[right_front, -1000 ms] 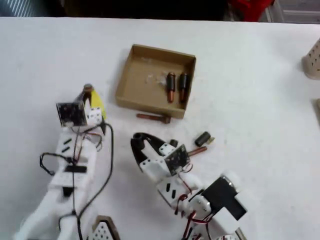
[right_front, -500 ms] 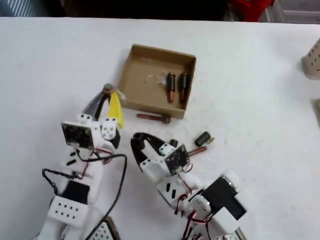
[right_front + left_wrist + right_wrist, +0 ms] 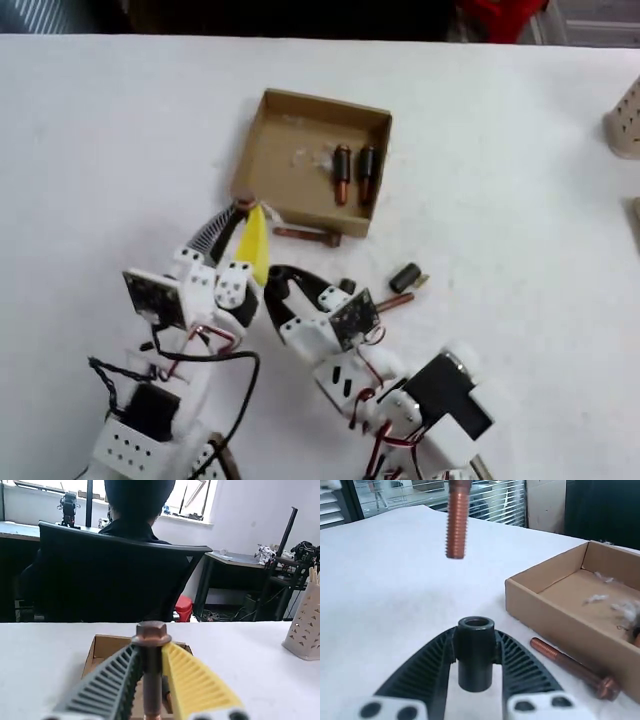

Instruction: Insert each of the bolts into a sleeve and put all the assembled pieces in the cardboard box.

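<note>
- While the right gripper (image 3: 476, 641) sits low and centre in the high view, its black jaws are clamped on a sleeve (image 3: 475, 655), which stands upright with its bore open to the ceiling.
- Just up and to the left of it in the high view is the left gripper (image 3: 243, 220). Its grey and yellow fingers are pinched on a bolt (image 3: 457, 522), head on top and threaded end hanging down.
- Both long axes look upright and near parallel, so tilt is not the problem.
- From the right wrist camera, the thread tip hangs above the sleeve's mouth, beyond it and off its axis, not over the bore.
- My read is that the bolt needs to slide toward lower right in the high view, onto the sleeve's axis, then drop straight down.
- Farther on, a loose bolt (image 3: 308, 236) lies on the table (image 3: 520, 200) along the box's near wall.
- The box (image 3: 252, 150) is at upper centre, with two assembled pieces (image 3: 354, 172) inside near its right wall.
</note>
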Robot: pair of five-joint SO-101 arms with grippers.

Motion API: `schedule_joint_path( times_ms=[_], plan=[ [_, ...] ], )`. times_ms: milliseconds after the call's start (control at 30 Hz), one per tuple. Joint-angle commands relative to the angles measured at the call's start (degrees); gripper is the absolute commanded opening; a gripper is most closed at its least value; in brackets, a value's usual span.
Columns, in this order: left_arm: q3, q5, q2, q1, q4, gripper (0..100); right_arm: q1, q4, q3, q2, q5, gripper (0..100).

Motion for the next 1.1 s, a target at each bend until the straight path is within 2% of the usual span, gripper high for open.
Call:
schedule_joint_path(
  times_ms=[0,133,333,500,600,833,1067],
  plan=[
    [-0.2,2.7,-1.8,0.6,0.8,2,0.7,-0.4,-0.2,-0.1,-0.2,1.6],
    [-0.2,6.3,-1.8,0.7,0.2,2,0.6,-0.4,-0.2,-0.1,-0.2,1.6],
    [-0.2,6.5,-1.8,0.7,0.2,2,0.6,-0.3,-0.2,-0.1,-0.2,1.6],
    [-0.2,6.3,-1.8,3.8,0.8,2,0.6,-0.1,-0.3,-0.1,-0.2,1.6],
    [-0.2,6.2,-1.8,5.5,4.1,2,0.6,-0.3,-0.3,-0.1,-0.2,1.6],
    [-0.2,6.2,-1.5,5.3,8.7,2,0.6,-0.4,-0.2,-0.1,-0.2,1.6],
    [-0.2,6.4,-1.4,5.3,8.2,2,0.6,-0.4,-0.1,-0.1,-0.3,1.6]
  ],
)
